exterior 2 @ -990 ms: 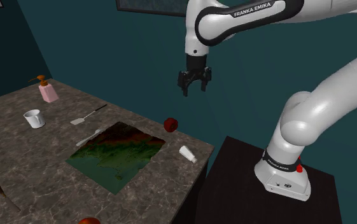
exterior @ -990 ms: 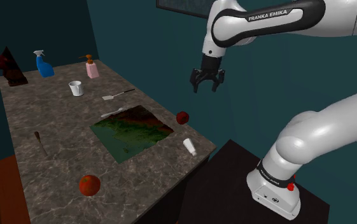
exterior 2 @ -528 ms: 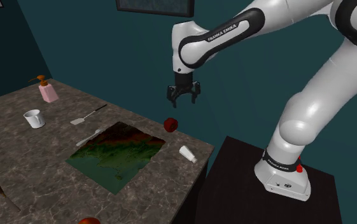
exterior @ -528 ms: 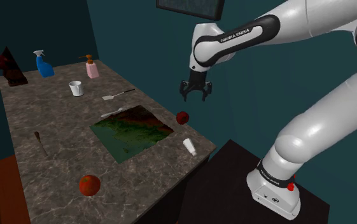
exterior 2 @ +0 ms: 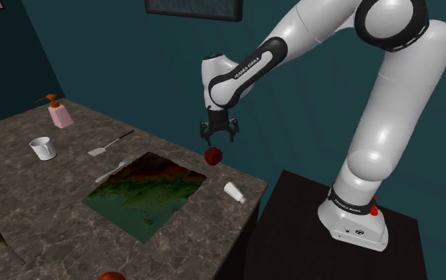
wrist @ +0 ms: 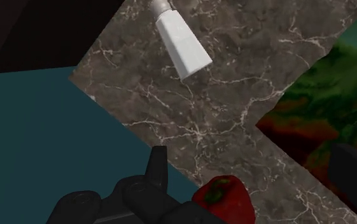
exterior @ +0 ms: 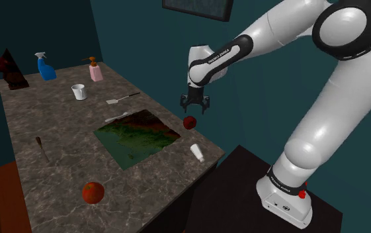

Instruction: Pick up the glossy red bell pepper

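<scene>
Wrist view — gripper (wrist: pixel 253 158) spread wide, empty — apparently just above red bell pepper (wrist: pixel 224 200).

A dark marbled counter (exterior: pixel 58 165) is carrying a red bell pepper (exterior: pixel 189 122) near its edge, a white bottle (exterior: pixel 197 153) lying on its side near it, a white mug (exterior: pixel 79 92), a pink dispenser (exterior: pixel 96 70), a blue spray bottle (exterior: pixel 45 67), a spatula (exterior: pixel 121 99) and a round red fruit (exterior: pixel 92 192).
</scene>
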Motion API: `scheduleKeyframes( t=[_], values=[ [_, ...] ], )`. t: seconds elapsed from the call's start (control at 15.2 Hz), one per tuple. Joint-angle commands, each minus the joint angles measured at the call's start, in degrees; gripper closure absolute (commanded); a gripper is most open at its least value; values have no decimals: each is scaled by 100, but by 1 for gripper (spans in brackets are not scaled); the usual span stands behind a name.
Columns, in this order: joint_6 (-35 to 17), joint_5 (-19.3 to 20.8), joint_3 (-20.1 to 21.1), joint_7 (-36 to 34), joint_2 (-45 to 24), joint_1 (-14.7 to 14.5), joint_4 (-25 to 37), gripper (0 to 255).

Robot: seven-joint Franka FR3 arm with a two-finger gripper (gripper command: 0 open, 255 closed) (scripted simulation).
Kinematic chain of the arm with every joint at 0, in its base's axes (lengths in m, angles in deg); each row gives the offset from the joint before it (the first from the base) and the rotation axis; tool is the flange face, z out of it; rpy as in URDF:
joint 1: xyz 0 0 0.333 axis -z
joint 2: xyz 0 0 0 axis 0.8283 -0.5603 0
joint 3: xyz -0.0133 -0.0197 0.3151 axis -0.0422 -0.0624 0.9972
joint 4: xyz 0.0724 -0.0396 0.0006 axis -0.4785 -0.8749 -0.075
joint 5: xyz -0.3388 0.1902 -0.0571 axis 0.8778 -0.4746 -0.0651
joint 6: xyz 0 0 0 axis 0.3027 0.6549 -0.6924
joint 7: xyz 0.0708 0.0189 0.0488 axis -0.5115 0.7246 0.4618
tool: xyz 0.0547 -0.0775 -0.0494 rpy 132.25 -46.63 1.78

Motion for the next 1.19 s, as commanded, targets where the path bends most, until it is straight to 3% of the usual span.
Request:
scheduleKeyframes(
  t=[0.0,0.46,0.86,1.12],
  values=[
    [-212,155,-46,-340,-416,21,157,0],
    [-708,570,-391,-1363,-1900,-28,965,0],
    [-929,668,-752,-2027,-3121,-83,1822,0],
    [-1082,684,-773,-2051,-3336,-96,1882,0]
  ],
)
